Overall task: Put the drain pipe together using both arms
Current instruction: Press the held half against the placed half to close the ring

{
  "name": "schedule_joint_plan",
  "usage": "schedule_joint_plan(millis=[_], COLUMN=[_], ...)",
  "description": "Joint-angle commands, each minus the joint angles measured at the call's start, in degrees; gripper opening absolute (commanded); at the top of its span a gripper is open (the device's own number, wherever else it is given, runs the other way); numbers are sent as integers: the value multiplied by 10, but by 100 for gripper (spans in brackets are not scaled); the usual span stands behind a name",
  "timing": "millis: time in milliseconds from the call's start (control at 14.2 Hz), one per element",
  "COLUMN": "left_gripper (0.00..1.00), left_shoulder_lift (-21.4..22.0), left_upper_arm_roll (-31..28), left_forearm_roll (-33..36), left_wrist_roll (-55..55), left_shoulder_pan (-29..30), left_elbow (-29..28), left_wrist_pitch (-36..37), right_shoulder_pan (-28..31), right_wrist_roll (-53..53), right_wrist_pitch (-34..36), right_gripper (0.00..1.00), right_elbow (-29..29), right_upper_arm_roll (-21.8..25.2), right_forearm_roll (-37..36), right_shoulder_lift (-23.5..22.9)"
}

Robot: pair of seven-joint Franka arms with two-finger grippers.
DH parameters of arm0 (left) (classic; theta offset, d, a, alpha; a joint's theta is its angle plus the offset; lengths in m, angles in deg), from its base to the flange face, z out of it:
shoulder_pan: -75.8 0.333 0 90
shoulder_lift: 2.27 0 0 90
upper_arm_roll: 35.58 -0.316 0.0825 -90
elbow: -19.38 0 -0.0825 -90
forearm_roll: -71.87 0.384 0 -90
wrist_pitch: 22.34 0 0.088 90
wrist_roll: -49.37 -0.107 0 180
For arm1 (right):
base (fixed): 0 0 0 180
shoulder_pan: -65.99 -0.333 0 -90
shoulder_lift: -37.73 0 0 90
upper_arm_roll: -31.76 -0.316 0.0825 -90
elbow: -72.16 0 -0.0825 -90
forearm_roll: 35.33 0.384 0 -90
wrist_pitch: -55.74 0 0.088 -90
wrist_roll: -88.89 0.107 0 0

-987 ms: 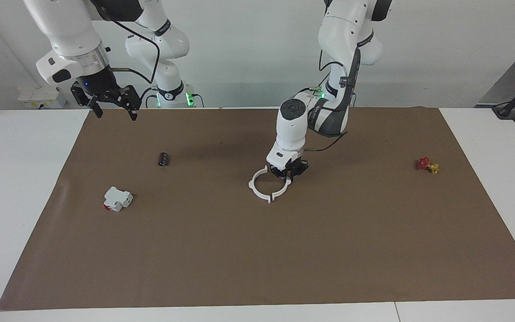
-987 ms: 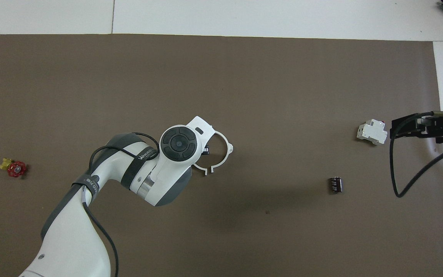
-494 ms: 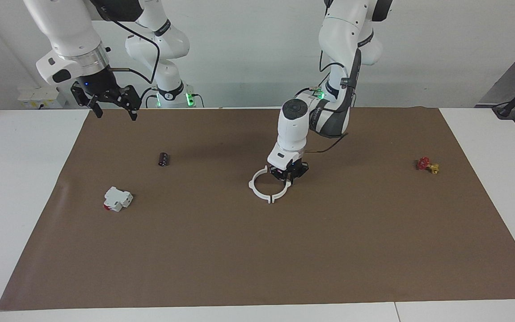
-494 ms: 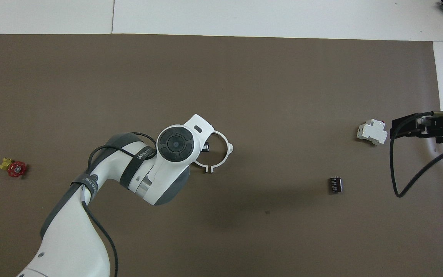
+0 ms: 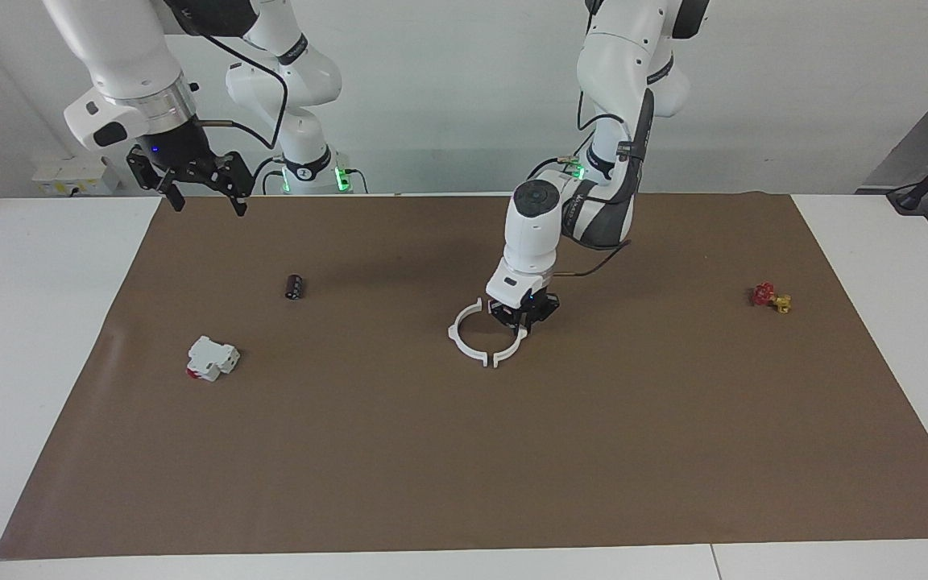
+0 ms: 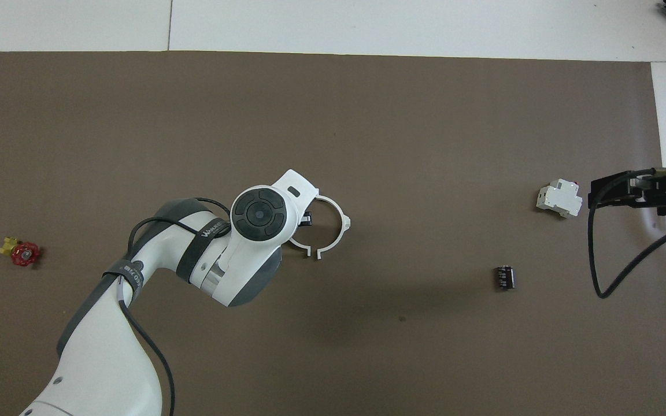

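The drain pipe lies mid-mat as two thin white half-rings set tab to tab in a ring, with a small gap between the tabs farthest from the robots. My left gripper [image 5: 522, 321] comes straight down and is shut on the half [image 5: 513, 346] toward the left arm's end. In the overhead view its wrist hides most of that half [image 6: 301, 248]. The other half [image 5: 453, 338] [image 6: 345, 222] rests free on the mat. My right gripper [image 5: 203, 201] [image 6: 594, 193] waits open and holds nothing, high over the mat's edge by the right arm's base.
A blocky white part with a red end [image 5: 212, 358] [image 6: 558, 199] and a small black cylinder [image 5: 295, 286] [image 6: 504, 277] lie toward the right arm's end. A small red and yellow piece [image 5: 768, 296] [image 6: 21, 252] lies toward the left arm's end. A brown mat [image 5: 464, 467] covers the table.
The left wrist has shifted slightly toward the left arm's end, still gripping its half-ring, and the gap at the tabs shows more clearly. The right arm has not moved.
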Motion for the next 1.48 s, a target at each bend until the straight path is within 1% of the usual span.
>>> schedule_joint_plan(millis=[0,282,1058,1411], left_gripper=[0,0,0,0], left_shoulder_lift=[-2,-3,-2,-5], left_upper_arm_roll=[0,0,4,5], left_forearm_roll=[9,9,0,-25], left_wrist_roll=[-4,-19,-18,-18], left_shoulder_pan=[8,8,3,4], left_elbow=[-17,-17,-23,-13], left_wrist_pitch=[-26,-26,-19,1], right_shoulder_pan=[7,7,7,7], right_wrist_roll=[-19,-19,-19,-19], right_wrist_pitch=[7,7,7,7], right_gripper=[100,100,100,100], right_elbow=[-3,-3,-3,-3], right_upper_arm_roll=[-4,-4,-4,-4], right_forearm_roll=[2,1,2,2], right_shoulder_lift=[9,9,9,9])
